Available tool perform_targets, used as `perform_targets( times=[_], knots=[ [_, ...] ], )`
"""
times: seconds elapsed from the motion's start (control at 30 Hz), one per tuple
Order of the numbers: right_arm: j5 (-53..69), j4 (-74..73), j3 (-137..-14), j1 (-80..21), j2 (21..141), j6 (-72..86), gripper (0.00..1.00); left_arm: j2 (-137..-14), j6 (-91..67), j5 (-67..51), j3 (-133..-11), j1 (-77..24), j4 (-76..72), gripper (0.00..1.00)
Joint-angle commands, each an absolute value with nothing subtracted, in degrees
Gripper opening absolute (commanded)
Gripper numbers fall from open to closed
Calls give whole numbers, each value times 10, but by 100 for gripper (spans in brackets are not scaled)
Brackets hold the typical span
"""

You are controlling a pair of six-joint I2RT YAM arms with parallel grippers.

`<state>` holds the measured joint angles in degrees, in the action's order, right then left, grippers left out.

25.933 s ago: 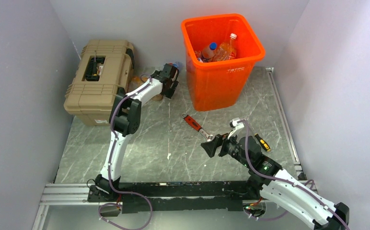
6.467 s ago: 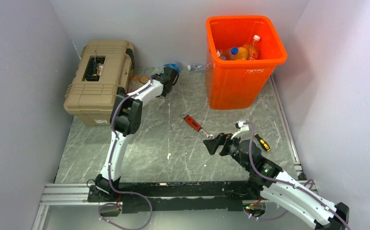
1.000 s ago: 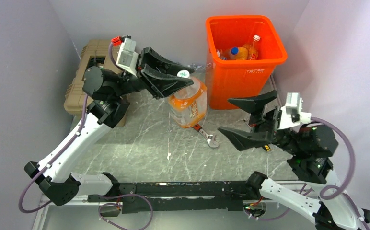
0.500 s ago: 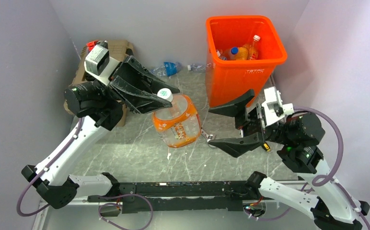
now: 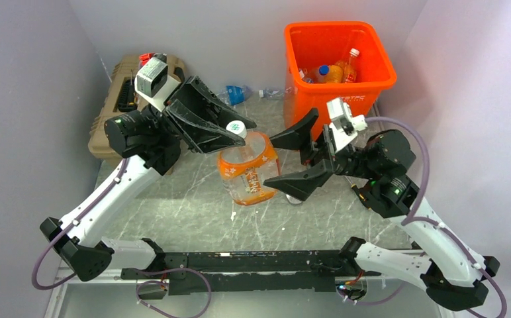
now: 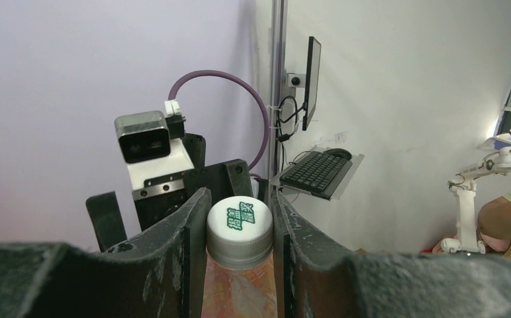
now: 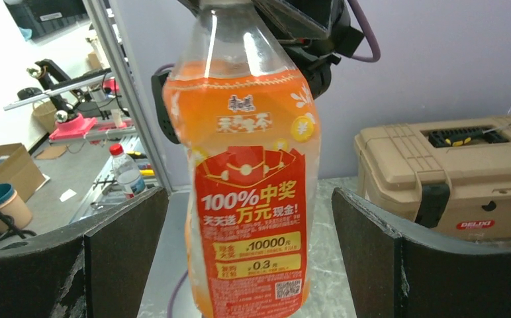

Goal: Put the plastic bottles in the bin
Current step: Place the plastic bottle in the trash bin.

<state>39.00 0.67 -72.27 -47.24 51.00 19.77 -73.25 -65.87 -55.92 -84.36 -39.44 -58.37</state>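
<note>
At the far left, at about 9 o'clock in the overhead view, sits the tan toolbox (image 5: 104, 126), which is no part of our job. Just right of it, our left gripper (image 5: 238, 127) is raised above the table with its jaws pinching the neck of the orange-tinted drink bottle (image 5: 247, 169), right under the white cap (image 6: 239, 222). The bottle hangs below that grip with its long axis near vertical, cap at 12 o'clock and base at 6 in the right wrist view, clear of the table.

At 3 o'clock from the bottle is our right gripper (image 5: 271, 160). Its jaws are spread wide and level with the red label. One finger stands on each side of the body, with open gaps on both sides and no contact. The bottle is still mostly ahead of those jaws, just at their fingertips, its axis crossing their closing line at a right angle. We judge that a squeeze from farther in would take it round the middle.

Farther right, at about 1 o'clock from the bottle, stands the orange bin (image 5: 329, 25) with several bottles inside (image 5: 332, 69). Our right arm is the nearer one to it, so we judge a handover to that side likely. Two loose bottles (image 5: 234, 93) lie by the back wall at 12 o'clock.
</note>
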Motion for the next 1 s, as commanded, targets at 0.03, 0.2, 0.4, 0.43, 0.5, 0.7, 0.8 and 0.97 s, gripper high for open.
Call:
perform_targets(
  times=[0.03,0.2,0.4,0.43,0.5,0.7,0.8,0.97],
  knots=[
    [402,49,-736,-473,526,212,100,-743,-672,-561,-864,-393,-616,0],
    [443,98,-729,-473,549,260,94,-759,-686,-559,-867,-395,-636,0],
    [490,180,-699,-473,571,352,75,-745,-639,-558,-840,-395,-611,0],
    [493,187,-692,-473,569,360,71,-741,-631,-557,-835,-394,-603,0],
    [492,190,-682,-473,566,362,59,-733,-613,-553,-825,-395,-594,0],
    [463,173,-668,-473,541,330,37,-704,-557,-546,-805,-394,-561,53],
    [391,91,-690,-473,515,265,35,-654,-467,-510,-785,-393,-462,99],
    [146,-53,-781,-472,504,169,33,-550,-284,-362,-780,-394,-260,100]
  ],
)
